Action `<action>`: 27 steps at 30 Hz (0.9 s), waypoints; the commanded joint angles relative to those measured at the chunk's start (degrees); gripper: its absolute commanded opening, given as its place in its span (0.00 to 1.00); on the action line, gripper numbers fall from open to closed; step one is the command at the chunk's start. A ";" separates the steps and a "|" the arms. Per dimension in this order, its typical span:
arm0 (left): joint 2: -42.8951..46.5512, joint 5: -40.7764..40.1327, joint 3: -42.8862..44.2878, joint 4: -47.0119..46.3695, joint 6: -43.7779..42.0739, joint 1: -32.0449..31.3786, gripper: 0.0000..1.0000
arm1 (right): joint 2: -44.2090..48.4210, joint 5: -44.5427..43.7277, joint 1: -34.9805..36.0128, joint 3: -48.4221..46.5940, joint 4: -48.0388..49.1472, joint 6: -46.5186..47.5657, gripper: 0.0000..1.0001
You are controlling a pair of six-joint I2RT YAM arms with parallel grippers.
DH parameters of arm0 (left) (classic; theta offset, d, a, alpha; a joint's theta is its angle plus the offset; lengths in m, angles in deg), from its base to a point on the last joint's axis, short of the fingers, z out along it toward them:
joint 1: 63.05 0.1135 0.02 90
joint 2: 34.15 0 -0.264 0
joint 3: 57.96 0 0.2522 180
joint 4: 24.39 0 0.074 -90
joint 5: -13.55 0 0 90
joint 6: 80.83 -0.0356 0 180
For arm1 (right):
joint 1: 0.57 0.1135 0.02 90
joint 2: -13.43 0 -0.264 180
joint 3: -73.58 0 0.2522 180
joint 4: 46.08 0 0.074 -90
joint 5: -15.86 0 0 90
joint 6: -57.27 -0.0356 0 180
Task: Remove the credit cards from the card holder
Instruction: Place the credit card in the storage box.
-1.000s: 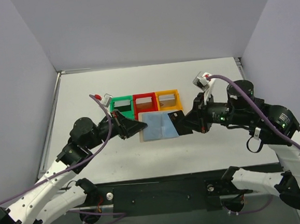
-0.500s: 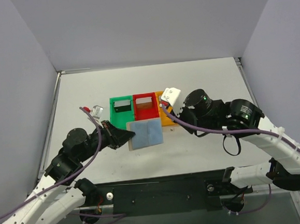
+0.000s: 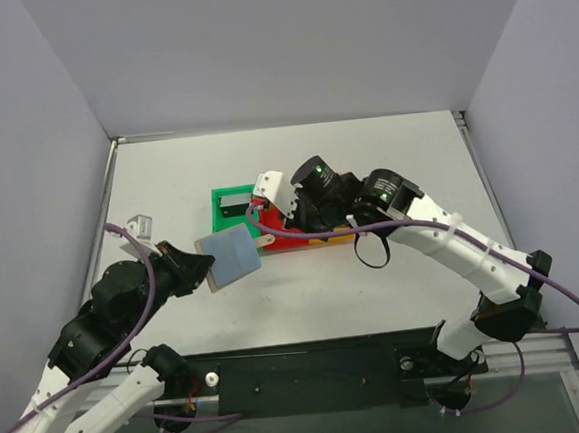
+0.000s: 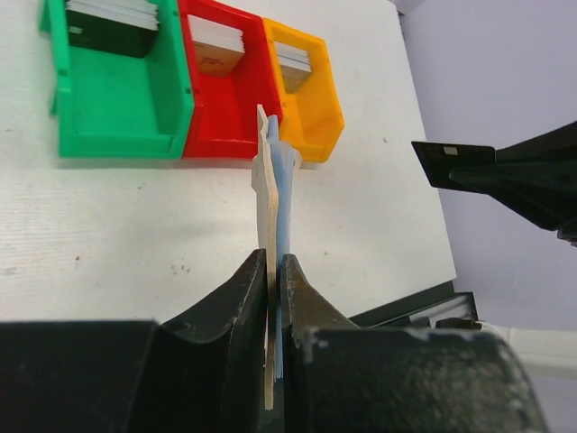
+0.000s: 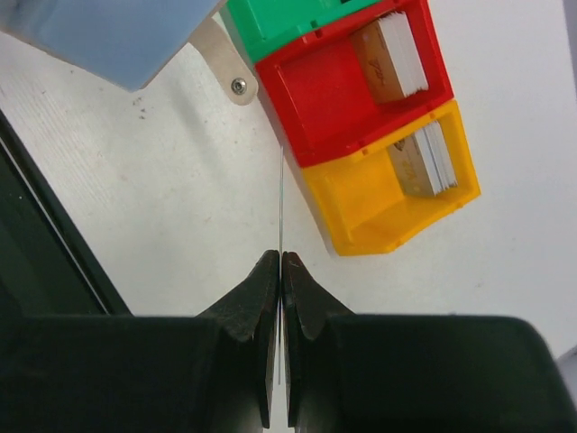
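The card holder [image 3: 231, 256], tan outside and light blue inside, is off the table with my left gripper [image 3: 205, 266] shut on its edge. In the left wrist view it stands edge-on [image 4: 270, 180] between the jaws of that gripper [image 4: 275, 271]. My right gripper [image 3: 275, 221] hovers over the red bin [image 3: 293, 238], shut on a thin credit card seen edge-on [image 5: 281, 194] in the right wrist view. The same card shows as a dark sliver [image 4: 453, 155] at the right of the left wrist view. The holder's blue panel [image 5: 108, 36] and snap tab [image 5: 230, 77] lie just ahead of the right gripper [image 5: 281, 262].
Green [image 4: 117, 108], red [image 4: 221, 117] and orange [image 4: 315, 117] bins stand side by side, each with a stack of cards at its far end. The right arm covers most of the orange bin from above. The table's black front edge [image 5: 54, 234] is close to the grippers.
The left gripper has drawn the card holder left and toward the near edge. The right arm, still shut on the card, has swung left from beside the orange bin to over the red bin.
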 commanded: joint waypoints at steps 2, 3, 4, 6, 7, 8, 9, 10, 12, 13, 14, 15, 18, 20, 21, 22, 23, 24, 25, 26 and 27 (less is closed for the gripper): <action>3.19 -7.46 2.02 6.79 1.89 0.17 0.00 | -3.97 11.80 -5.69 -1.33 4.79 0.99 0.00; 3.55 -8.52 2.37 7.41 2.50 0.17 0.00 | -4.32 14.78 -7.35 -1.42 5.32 0.99 0.00; 4.33 -10.01 2.55 8.37 2.77 0.08 0.00 | -5.11 15.51 -7.54 -1.16 6.55 1.34 0.00; 5.04 -13.26 3.86 10.13 3.56 0.17 0.00 | -6.60 15.69 -7.55 -0.98 7.87 3.71 0.00; 5.30 -14.84 4.91 10.57 3.91 0.08 0.00 | -7.48 16.30 -7.55 -1.42 8.14 4.67 0.00; 5.39 -15.64 5.27 11.19 4.08 0.00 0.00 | -8.88 16.39 -7.55 -1.68 8.75 5.12 0.00; 5.39 -16.43 5.97 11.28 4.09 0.08 0.00 | -9.50 16.48 -7.63 -1.86 9.19 5.38 0.00; 5.31 -16.61 6.24 11.45 4.17 0.00 0.00 | -10.90 16.83 -7.72 -1.86 10.07 5.65 0.00; 4.78 -17.14 7.20 11.89 4.17 -0.09 0.00 | -12.66 18.67 -7.99 -1.95 11.21 6.44 0.00; 4.34 -17.40 7.90 12.24 4.17 -0.09 0.00 | -13.20 18.85 -7.99 -1.69 11.65 7.40 0.00; 4.17 -17.58 8.52 12.86 4.17 -0.09 0.00 | -14.42 18.51 -7.90 -1.86 12.88 7.76 0.00; 3.73 -18.28 9.74 13.38 4.17 -0.09 0.00 | -15.04 18.07 -7.81 -1.69 13.76 8.54 0.00; 3.37 -20.48 12.74 15.93 4.00 -0.36 0.00 | -17.51 16.48 -7.55 -0.46 19.80 10.56 0.00; 3.02 -22.41 16.16 17.60 3.56 -0.79 0.00 | -18.56 16.48 -7.11 0.77 23.59 11.80 0.00; 2.59 -23.98 16.96 18.83 3.56 -1.49 0.00 | -19.52 16.48 -6.85 0.78 25.79 12.41 0.00; 2.41 -25.39 18.44 19.36 3.73 -1.85 0.00 | -20.05 16.39 -6.58 0.52 26.42 14.07 0.00; 2.06 -25.84 18.98 20.32 4.00 -2.98 0.00 | -21.45 16.22 -6.41 0.08 27.29 14.87 0.00; 2.05 -27.24 19.42 20.59 4.96 -4.73 0.00 | -22.25 15.26 -6.06 -1.49 27.65 16.79 0.00; 2.23 -27.95 19.51 21.20 5.40 -5.71 0.00 | -24.34 14.29 -5.88 -2.29 27.48 17.42 0.00; 2.58 -29.95 19.43 21.56 6.97 -8.07 0.00 | -25.23 14.11 -5.88 -4.13 27.39 18.91 0.00; 2.93 -31.28 19.43 22.35 7.77 -9.14 0.00 | -27.07 13.85 -5.96 -4.84 26.96 20.40 0.00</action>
